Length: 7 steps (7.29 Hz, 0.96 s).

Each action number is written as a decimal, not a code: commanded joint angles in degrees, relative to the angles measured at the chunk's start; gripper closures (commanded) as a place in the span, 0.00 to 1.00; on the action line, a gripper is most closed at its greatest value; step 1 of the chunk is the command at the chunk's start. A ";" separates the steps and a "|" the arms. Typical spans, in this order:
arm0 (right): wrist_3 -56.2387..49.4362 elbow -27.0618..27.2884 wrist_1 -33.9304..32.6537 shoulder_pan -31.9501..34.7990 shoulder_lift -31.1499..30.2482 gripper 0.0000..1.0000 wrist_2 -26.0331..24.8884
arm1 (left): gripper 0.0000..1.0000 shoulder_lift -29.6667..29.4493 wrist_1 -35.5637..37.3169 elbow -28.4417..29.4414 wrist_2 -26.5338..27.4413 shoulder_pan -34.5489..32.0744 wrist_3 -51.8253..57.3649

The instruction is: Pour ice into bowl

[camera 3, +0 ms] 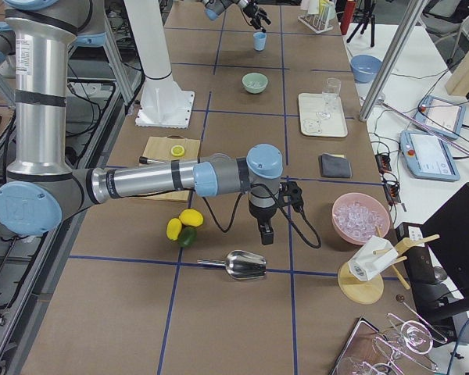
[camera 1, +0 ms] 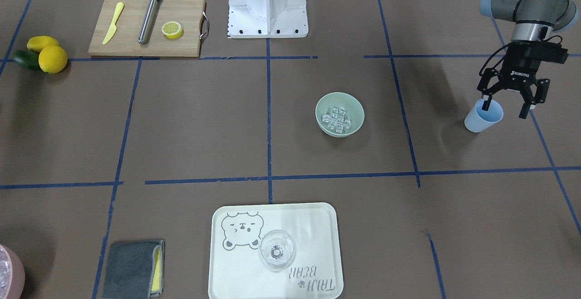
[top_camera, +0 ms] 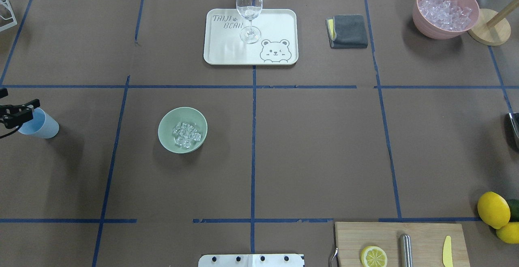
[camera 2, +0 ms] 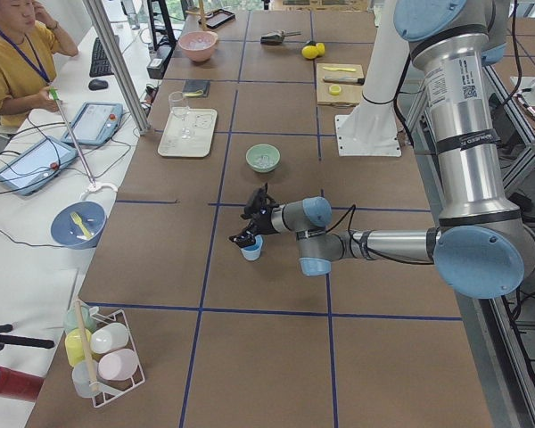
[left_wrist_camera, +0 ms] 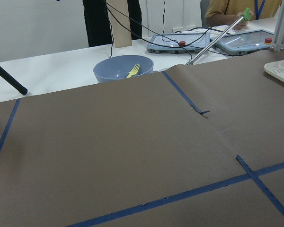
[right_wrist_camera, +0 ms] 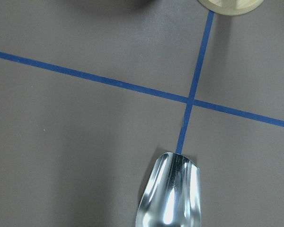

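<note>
Exterior front-facing view showed the left pincer (camera 1: 504, 110) spread wide above the thin rim of the blue cup (camera 1: 476, 124), probably its best hold, with hard, slippery ice (camera 1: 337, 120) lying in the bowl (camera 1: 358, 108).

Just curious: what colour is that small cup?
The cup is light blue, clearest in the front-facing view.

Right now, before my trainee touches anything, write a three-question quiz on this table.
1. True or false: the ice lies in the sage-green bowl.
2. What stands on the tray? A) a mug B) a wine glass C) a bottle
3. One word: is the left claw, at the blue cup, open or shut?
Key: 1 true; 2 B; 3 open.
</note>
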 commanded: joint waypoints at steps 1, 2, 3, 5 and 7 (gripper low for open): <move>-0.03 0.00 0.00 0.14 -0.06 0.00 -0.02 | 0.00 -0.86 12.95 -4.10 -17.49 -16.83 16.78; -0.03 0.00 0.00 0.23 -0.06 0.00 -0.02 | 0.00 -2.17 20.68 -6.05 -21.82 -22.04 24.67; -0.12 0.00 0.00 0.23 -0.06 0.00 -0.02 | 0.00 -5.31 29.72 -6.24 -24.56 -29.14 34.85; -0.12 0.00 0.00 0.23 -0.06 0.00 -0.02 | 0.00 -13.56 54.55 -6.16 -33.18 -41.63 44.06; -0.03 0.26 0.00 0.23 -0.07 0.00 0.15 | 0.00 -18.67 77.06 -5.11 -31.98 -43.09 52.68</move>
